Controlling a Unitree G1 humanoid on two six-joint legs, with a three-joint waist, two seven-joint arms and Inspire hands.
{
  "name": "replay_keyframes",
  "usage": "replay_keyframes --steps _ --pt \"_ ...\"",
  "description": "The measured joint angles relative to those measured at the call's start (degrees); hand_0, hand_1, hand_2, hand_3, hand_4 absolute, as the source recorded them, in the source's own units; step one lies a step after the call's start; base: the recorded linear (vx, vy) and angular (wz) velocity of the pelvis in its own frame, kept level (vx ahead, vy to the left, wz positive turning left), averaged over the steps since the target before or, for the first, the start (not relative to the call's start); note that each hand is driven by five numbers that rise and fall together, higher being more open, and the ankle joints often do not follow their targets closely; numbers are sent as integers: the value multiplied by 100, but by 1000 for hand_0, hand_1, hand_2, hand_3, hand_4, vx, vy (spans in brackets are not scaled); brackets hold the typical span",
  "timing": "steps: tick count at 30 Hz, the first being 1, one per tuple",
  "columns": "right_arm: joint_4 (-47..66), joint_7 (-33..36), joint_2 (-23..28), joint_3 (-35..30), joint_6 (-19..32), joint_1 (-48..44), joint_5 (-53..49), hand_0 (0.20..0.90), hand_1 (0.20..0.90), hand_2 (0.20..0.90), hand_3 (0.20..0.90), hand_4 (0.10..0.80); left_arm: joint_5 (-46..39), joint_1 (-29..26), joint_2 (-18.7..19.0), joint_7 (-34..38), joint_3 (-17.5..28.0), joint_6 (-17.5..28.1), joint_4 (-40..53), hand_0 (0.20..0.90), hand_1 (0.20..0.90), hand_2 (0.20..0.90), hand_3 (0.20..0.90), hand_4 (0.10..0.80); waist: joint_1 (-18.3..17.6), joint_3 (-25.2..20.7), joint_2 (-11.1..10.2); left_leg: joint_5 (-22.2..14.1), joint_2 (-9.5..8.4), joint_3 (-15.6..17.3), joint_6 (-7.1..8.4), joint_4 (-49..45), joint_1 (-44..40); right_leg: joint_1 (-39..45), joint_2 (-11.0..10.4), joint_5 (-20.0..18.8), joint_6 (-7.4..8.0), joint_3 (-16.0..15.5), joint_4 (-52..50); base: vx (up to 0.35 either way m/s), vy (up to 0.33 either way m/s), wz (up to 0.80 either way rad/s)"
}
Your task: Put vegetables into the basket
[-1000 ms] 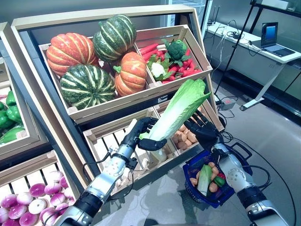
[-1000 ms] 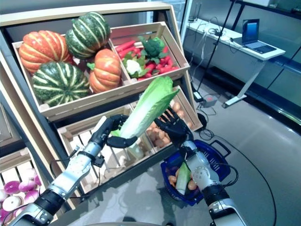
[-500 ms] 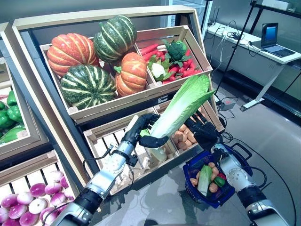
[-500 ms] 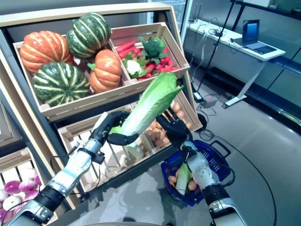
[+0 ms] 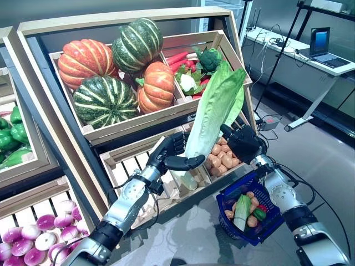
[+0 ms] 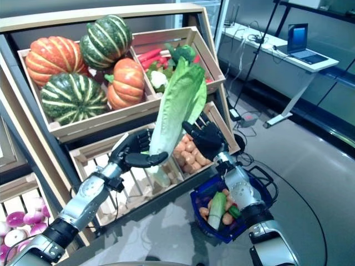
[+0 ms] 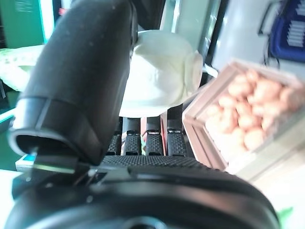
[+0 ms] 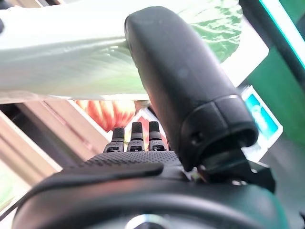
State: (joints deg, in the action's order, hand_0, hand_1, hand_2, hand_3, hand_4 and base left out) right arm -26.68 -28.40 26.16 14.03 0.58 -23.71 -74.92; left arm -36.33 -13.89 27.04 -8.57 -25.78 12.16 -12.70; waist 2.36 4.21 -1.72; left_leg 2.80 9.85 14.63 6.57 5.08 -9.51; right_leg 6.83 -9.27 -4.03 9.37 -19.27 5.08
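A long green lettuce [image 5: 213, 113] with a white base stands nearly upright in front of the shelf crates. My left hand [image 5: 169, 155] is shut on its lower part, thumb curled across the stalk; the pale base [image 7: 159, 76] shows past the fingers in the left wrist view. My right hand [image 5: 243, 143] is open just right of the lettuce, and its thumb [image 8: 181, 86] lies along the leaf [image 8: 71, 52] in the right wrist view. A blue basket [image 5: 267, 226] hangs below my right forearm with a small lettuce, potatoes and a green pepper inside.
Wooden shelf crates stand behind: pumpkins [image 5: 111, 72] upper left, carrots, broccoli and cauliflower [image 5: 194, 69] upper right, potatoes [image 5: 222, 158] just behind the hands. Purple onions [image 5: 33, 244] and green peppers [image 5: 11, 133] are at far left. A desk with a laptop [image 5: 321, 41] stands far right.
The lettuce has swung from a slant to nearly upright and risen. My left hand shifted slightly right with it. My right hand rose closer to the leaf.
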Motion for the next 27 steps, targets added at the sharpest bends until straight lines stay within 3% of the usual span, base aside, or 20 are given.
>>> replay_keyframes --steps 11,17,21,27 --pt "3 -180 1106 401 -11 -590 1377 900 900 900 900 800 13 87 124 -241 -76 -36 -201 300 300 300 300 400 -13 -72 96 3 1 -10 0 0 -7 15 0 -1 0 -5 0 0 0 0" --pt "-14 -311 1117 430 -569 -596 1287 900 900 900 900 800 64 177 272 -337 -80 -44 -201 300 300 300 300 400 -7 -80 84 3 0 -11 0 0 -8 18 0 -1 0 -7 0 0 0 0" --pt "-249 -818 1077 454 -994 -595 848 900 900 900 900 800 -12 247 305 -637 -81 -77 -201 300 300 300 300 400 31 -91 66 4 1 -29 1 0 -20 43 -1 -1 0 -22 0 0 0 0" --pt "-259 -1246 768 452 -1172 -595 153 900 900 900 900 800 -1010 255 167 -1436 -82 -480 -198 300 300 300 300 400 42 -110 37 8 1 -39 3 1 -48 79 -1 0 0 -19 0 0 0 0"
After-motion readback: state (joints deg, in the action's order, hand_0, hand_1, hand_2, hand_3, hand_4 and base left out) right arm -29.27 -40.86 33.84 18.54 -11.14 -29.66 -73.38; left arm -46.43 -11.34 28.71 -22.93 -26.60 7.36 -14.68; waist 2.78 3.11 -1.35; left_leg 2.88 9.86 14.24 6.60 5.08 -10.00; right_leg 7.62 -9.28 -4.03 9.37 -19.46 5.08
